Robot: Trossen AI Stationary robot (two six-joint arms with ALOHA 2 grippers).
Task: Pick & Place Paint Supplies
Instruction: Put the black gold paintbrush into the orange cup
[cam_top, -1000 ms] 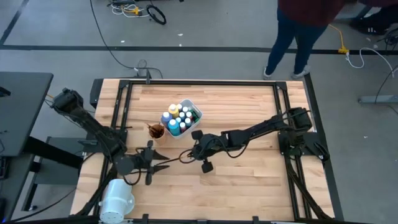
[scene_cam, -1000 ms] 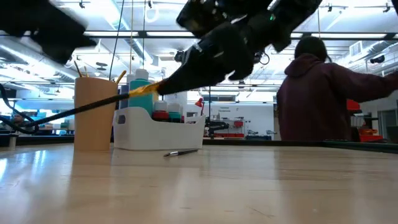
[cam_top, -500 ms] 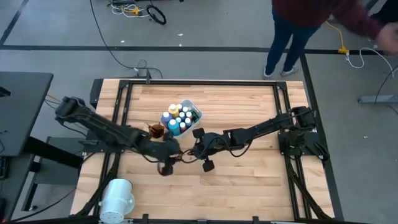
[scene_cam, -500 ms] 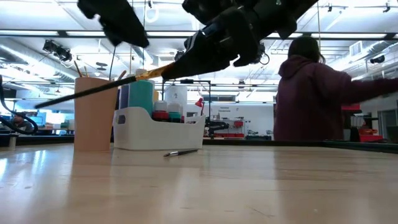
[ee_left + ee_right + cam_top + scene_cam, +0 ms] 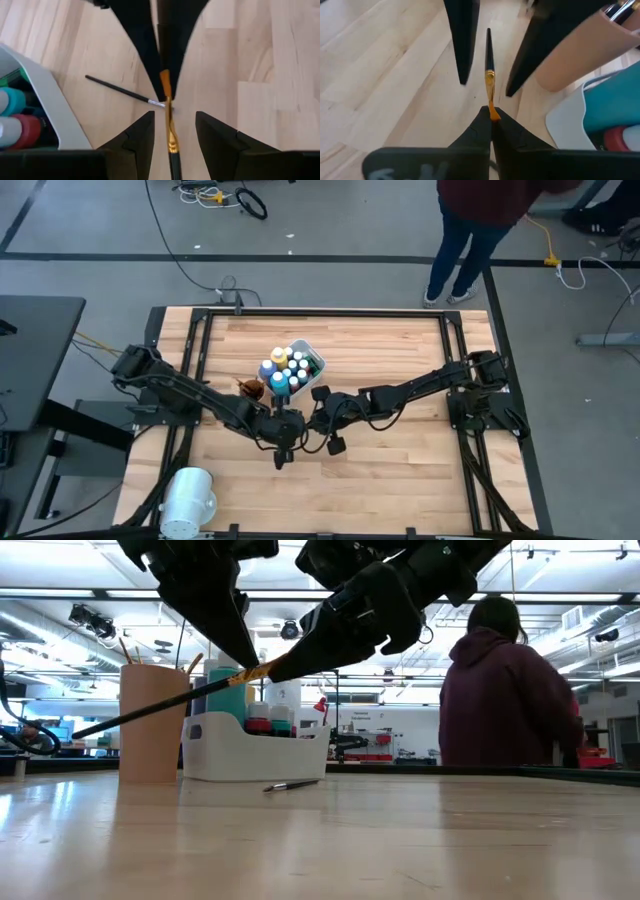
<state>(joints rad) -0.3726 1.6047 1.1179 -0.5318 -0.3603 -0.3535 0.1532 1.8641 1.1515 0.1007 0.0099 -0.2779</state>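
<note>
A thin brush [image 5: 490,85] with a dark handle and a gold ferrule hangs slanted above the table. My right gripper [image 5: 491,116] is shut on it. My left gripper [image 5: 172,137] is open, one finger on either side of the brush without touching it; in the high view it is at mid-table [image 5: 284,438]. A second brush [image 5: 120,90] lies flat on the wood. Paint bottles with white caps [image 5: 285,368] stand in the white tub [image 5: 313,358]. A brown cup [image 5: 251,390] beside it holds more brushes. My right gripper pinches the brush at its gold ferrule end [image 5: 490,102] between its two shut fingers, slanting down from the table's right side, in line with the brush. The brush is lifted clear of the table. Its dark handle [image 5: 130,712] slopes down and away from the fingers.
A large white cylinder [image 5: 188,498] lies at the near left corner. A person [image 5: 505,700] stands beyond the far edge. Bare wood lies between the grippers and the near edge.
My left gripper has swung from the near left part of the table toward the right and a little down, tipping downward, and now stands over the held brush with its fingers on either side of it. The right gripper and brush have stayed nearly in place.
</note>
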